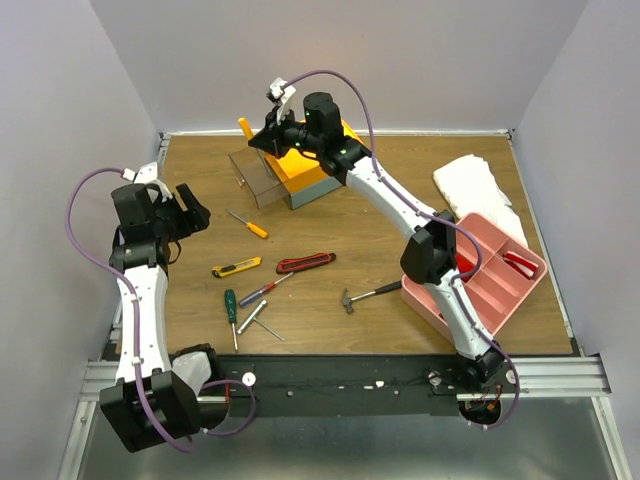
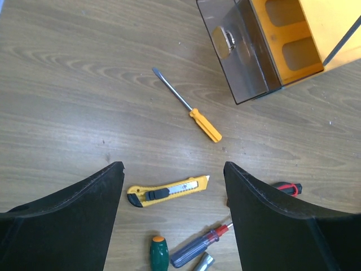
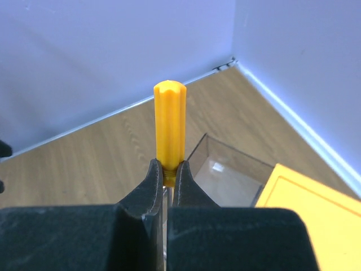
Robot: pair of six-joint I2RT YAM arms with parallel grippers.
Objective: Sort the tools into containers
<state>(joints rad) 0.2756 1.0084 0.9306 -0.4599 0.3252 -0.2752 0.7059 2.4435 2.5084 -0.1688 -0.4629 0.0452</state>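
- The right hand (image 3: 167,169) (image 1: 272,135) is clamped on an orange-handled screwdriver (image 3: 169,124) (image 1: 243,127), its fingers pinching the base of the handle. It holds the tool in the air at the far side of the clear drawer.
- The left hand (image 2: 173,166) (image 1: 190,212) hangs above the loose tools with its fingers spread wide and nothing between them.
- The brown wooden worktop (image 1: 330,320) carries everything else.
- The rectangular box with a yellow top and grey base (image 1: 292,166) stands at the far middle. Its clear plastic drawer (image 1: 255,175) (image 2: 237,51) (image 3: 225,175) is pulled out toward the left.
- A pink plastic divided tray (image 1: 500,290) sits at the right edge, with a crumpled white cloth (image 1: 475,185) beyond it.
- A black-handled mini hammer (image 1: 370,294) lies just left of the tray.
- A red utility knife (image 1: 305,263) (image 2: 287,187) and a yellow utility knife (image 1: 236,267) (image 2: 166,191) lie near each other mid-worktop.
- A second orange-handled screwdriver (image 1: 250,225) (image 2: 205,125) lies between the drawer and the knives.
- Nearest the arms lie a dark-handled screwdriver with a red collar (image 1: 262,291) (image 2: 194,248), a green-handled screwdriver (image 1: 230,305) (image 2: 159,254) and a silver L-shaped wrench (image 1: 258,318) (image 2: 204,261), close together.
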